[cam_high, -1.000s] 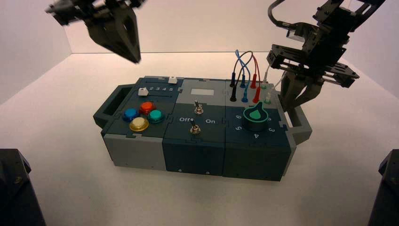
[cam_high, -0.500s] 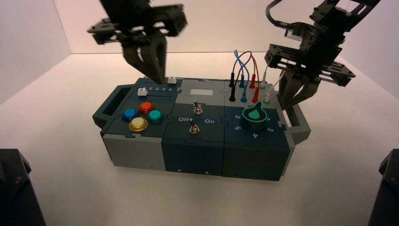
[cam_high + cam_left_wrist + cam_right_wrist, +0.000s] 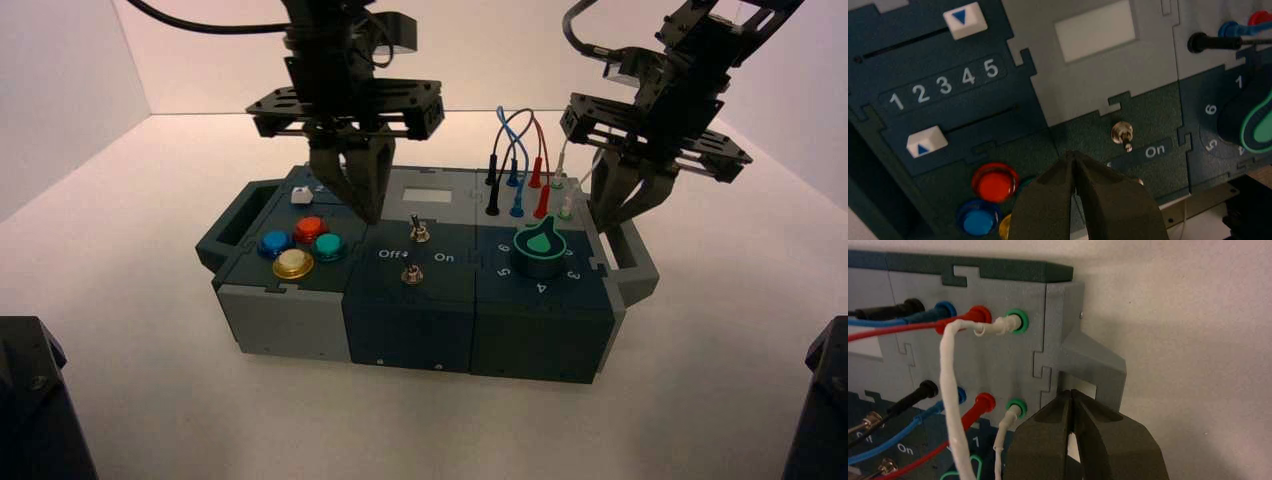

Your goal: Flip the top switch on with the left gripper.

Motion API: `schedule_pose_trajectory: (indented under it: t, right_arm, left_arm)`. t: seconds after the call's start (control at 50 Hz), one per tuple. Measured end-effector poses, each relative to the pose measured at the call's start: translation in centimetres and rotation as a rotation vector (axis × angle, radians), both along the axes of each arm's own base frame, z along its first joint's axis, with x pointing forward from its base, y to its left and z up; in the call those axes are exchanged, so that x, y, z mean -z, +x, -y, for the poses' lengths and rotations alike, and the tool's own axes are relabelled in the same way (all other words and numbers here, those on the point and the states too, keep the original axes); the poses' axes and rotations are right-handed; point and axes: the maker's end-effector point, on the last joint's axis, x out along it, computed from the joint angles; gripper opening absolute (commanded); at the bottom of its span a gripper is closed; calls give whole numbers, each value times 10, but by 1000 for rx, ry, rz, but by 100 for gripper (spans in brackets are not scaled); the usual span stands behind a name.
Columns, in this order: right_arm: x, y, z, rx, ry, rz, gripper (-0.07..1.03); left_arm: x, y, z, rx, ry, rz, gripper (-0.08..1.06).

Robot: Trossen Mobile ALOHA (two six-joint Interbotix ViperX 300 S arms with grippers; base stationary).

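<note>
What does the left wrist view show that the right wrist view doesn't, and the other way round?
Only the left wrist view: two white sliders, the red button, the blue button and the left claw, shut above the box.

Only the right wrist view: white wires in green-ringed sockets, and the right claw, shut by the box's right-end handle.

Both: the top metal switch, the word "On", black plugs and part of the green-pointer knob.
</note>
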Motion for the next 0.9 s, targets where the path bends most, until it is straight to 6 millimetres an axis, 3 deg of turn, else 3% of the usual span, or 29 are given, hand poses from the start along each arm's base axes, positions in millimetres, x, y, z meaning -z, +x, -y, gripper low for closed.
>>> schedule_pose_trajectory:
  t: [0.36,0.9]
  right_arm:
    - [-1,1,-1,-3,0,3,-2]
    - [0,1,0,-1,-1,2,-2]
  left_arm:
    - [1,1,19,29,-6,5,-3]
    - [8,-1,24,48,10,-5,-3]
